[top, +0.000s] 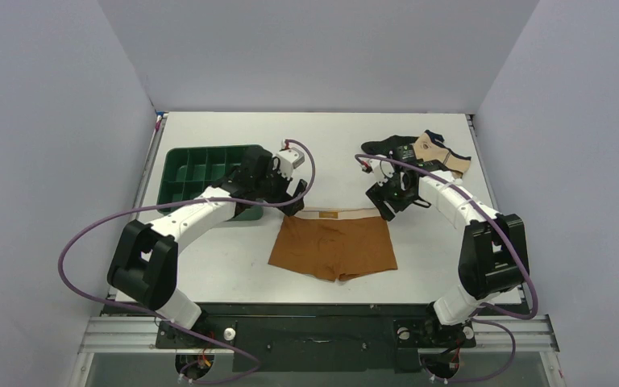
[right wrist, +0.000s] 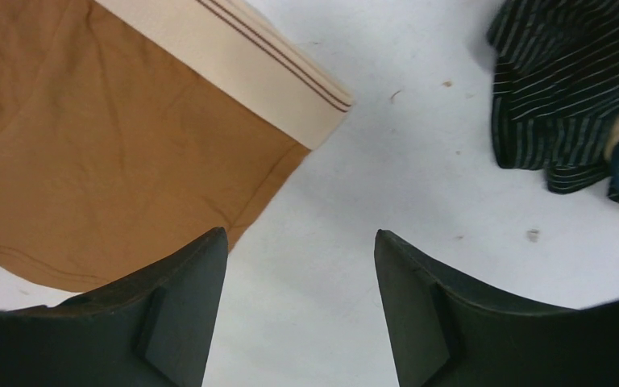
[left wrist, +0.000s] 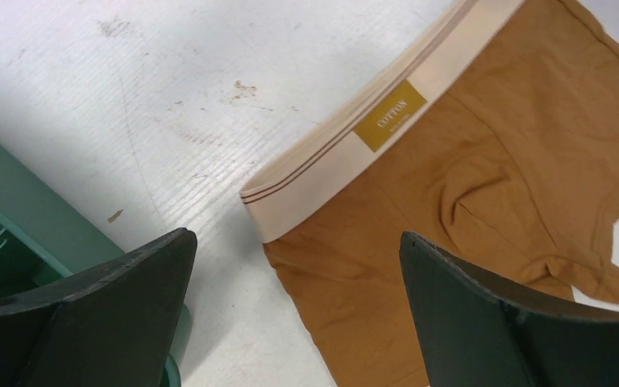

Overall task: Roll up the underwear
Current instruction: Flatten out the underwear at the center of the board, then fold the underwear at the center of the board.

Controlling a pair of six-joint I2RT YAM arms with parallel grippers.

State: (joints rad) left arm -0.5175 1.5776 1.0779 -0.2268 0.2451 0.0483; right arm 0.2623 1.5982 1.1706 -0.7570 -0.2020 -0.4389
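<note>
Both jaws stand spread and empty. The underwear (top: 334,246) lies flat, its waistband (left wrist: 346,153) corners just ahead of the left gripper (left wrist: 294,242) and right gripper (right wrist: 300,238). My recommendation is to pinch both corners level and roll evenly.

A green tray (top: 197,181) with many small compartments stands on the white table (top: 234,266), just to the left of the left jaws. In the left wrist view its corner (left wrist: 32,201) lies beside the left-hand jaw and is partly hidden behind it. The table surface (left wrist: 169,81) ahead of these jaws has small dark marks and scratches.

A black garment with thin pale stripes (right wrist: 564,81) lies crumpled ahead of the right jaws, towards their right side and apart from them. A beige garment with dark trim (top: 439,151) touches it on the farther side.
</note>
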